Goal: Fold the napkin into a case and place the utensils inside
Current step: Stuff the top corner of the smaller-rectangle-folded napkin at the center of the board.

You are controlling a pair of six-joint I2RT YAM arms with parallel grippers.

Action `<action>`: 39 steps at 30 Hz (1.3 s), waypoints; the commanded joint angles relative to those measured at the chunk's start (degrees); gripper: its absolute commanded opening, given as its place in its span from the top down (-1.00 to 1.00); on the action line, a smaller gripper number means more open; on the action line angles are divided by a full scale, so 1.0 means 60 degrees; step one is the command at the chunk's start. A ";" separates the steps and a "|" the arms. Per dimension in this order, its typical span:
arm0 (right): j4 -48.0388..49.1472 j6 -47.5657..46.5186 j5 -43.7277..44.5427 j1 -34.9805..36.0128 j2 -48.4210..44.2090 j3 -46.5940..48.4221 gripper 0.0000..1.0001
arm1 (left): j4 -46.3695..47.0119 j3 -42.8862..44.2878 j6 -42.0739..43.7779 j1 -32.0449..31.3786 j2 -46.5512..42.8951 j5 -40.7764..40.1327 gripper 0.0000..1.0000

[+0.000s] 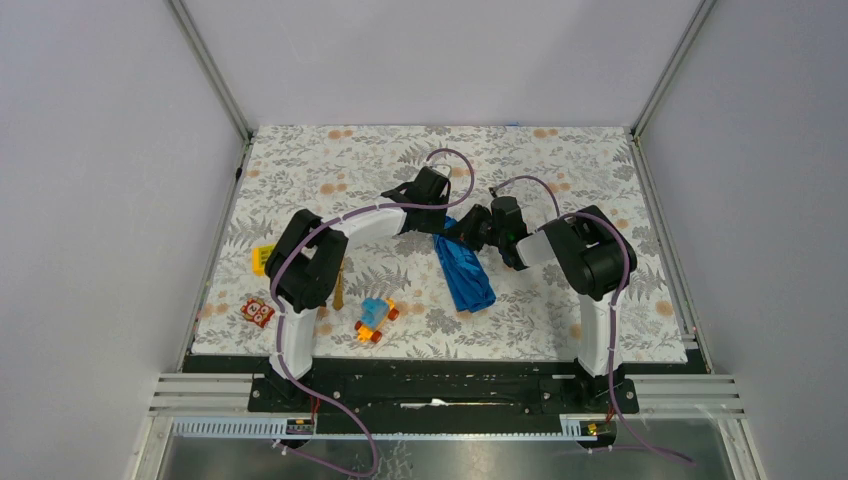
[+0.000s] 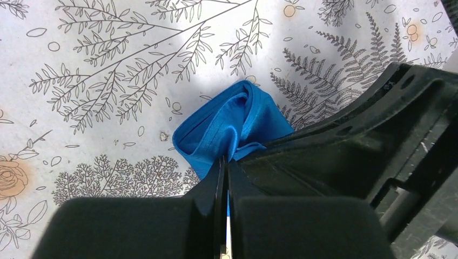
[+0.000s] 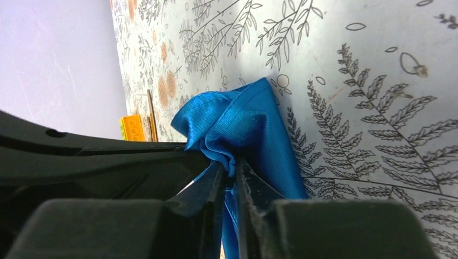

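Within left fingers (image 2: 220, 177) and right fingers (image 3: 211, 184) alike, napkin (image 2: 237, 124), bunched far end

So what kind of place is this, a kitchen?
Probably a robot lab booth, not a kitchen: plain grey walls in a metal frame, robot arms bolted to a black rail, and a flowery table with a few toys and a napkin.
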 commanded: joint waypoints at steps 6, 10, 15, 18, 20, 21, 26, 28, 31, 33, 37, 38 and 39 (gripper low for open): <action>0.0054 -0.1379 -0.1466 -0.0574 -0.1277 -0.0741 0.34 | 0.0433 -0.0324 -0.0324 0.0170 -0.0741 0.0388 1.00; -0.0491 -0.1867 -0.1677 -0.0599 -0.1320 -0.0409 0.22 | 0.0433 -0.0334 -0.0364 0.0185 -0.0693 0.0387 1.00; -0.0507 -0.1805 -0.1684 -0.0587 -0.0954 -0.0156 0.31 | 0.0434 -0.0391 -0.0378 0.0185 -0.0758 0.0622 1.00; -0.0347 -0.1588 -0.1810 -0.0569 -0.0615 0.0097 0.64 | 0.0512 -0.0432 -0.0424 0.0185 -0.0778 0.0803 1.00; -0.0190 -0.1398 -0.1918 -0.0539 -0.0333 0.0284 0.89 | 0.0603 -0.0413 -0.0438 0.0186 -0.0771 0.1020 1.00; -0.0101 -0.1222 -0.1953 -0.0502 -0.0178 0.0407 0.99 | 0.0641 -0.0420 -0.0450 0.0193 -0.0761 0.1170 1.00; 0.1503 0.0367 -0.1453 -0.0203 0.0945 0.0781 1.00 | 0.1116 -0.0500 -0.0717 0.0153 -0.0785 0.2404 1.00; 0.2273 0.0762 -0.0706 -0.0146 0.1227 0.0475 1.00 | 0.1414 -0.0754 -0.0969 0.0177 -0.0870 0.2620 1.00; 0.3575 0.1083 0.0001 -0.0119 0.1335 -0.0046 1.00 | 0.1332 -0.0960 -0.1387 0.0288 -0.0884 0.2399 1.00; 0.3560 0.1004 -0.0353 -0.0094 0.1333 0.0140 1.00 | 0.1383 -0.1228 -0.1711 0.0426 -0.0957 0.2246 1.00; 0.3444 0.0988 -0.0993 -0.0343 0.0787 -0.0534 0.54 | 0.1475 -0.1645 -0.1923 0.0733 -0.1238 0.1890 1.00; 0.3426 0.0997 -0.1162 -0.0434 0.0675 -0.0695 0.46 | 0.1505 -0.1720 -0.1899 0.0784 -0.1282 0.1883 1.00; 0.3431 0.1014 -0.1468 -0.0515 0.0595 -0.0798 0.39 | 0.1537 -0.1759 -0.1895 0.0842 -0.1330 0.1893 1.00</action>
